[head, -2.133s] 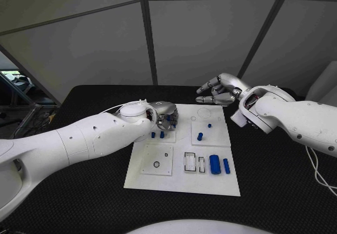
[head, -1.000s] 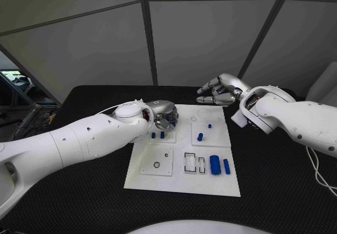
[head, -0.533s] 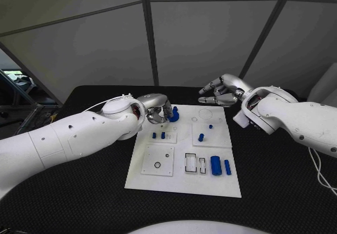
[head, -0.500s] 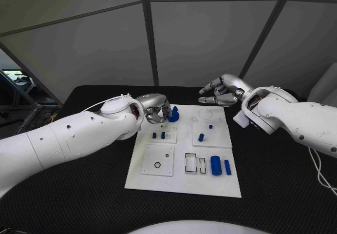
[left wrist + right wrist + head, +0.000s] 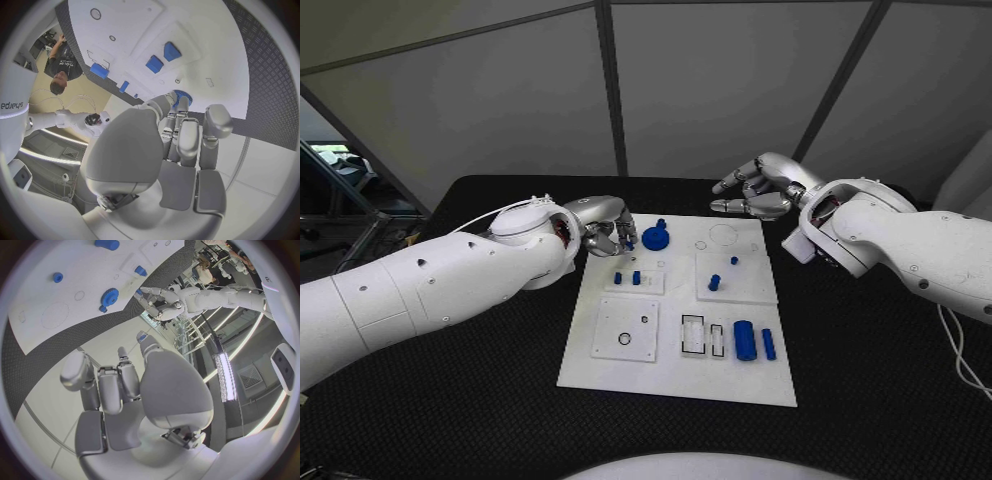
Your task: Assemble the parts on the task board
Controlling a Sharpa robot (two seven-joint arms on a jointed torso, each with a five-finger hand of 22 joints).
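Observation:
The white task board (image 5: 678,372) lies in the middle of the table. A blue gear (image 5: 655,238) sits on its far left corner. My left hand (image 5: 604,231) is just left of the gear, a small gap away, and holds a small blue part. In the left wrist view the gear (image 5: 183,94) shows just past the fingertips (image 5: 187,126). My right hand (image 5: 763,190) hovers beyond the board's far edge, fingers loosely spread and empty. Two small blue pegs (image 5: 627,278) stand near the left hand. Two more pegs (image 5: 714,283) stand to their right. A blue cylinder (image 5: 744,340) and a slim blue bar (image 5: 767,344) lie nearer me.
Black-outlined rectangular slots (image 5: 691,334) sit beside the cylinder, and a square plate with a small ring (image 5: 625,338) lies on the board's near left. A round outline (image 5: 721,235) marks the far edge. Black table (image 5: 473,400) surrounds the board.
My left hand moved from above the pegs toward the board's far left corner, then drew back left, leaving the blue gear on the board. The right hand has hardly moved.

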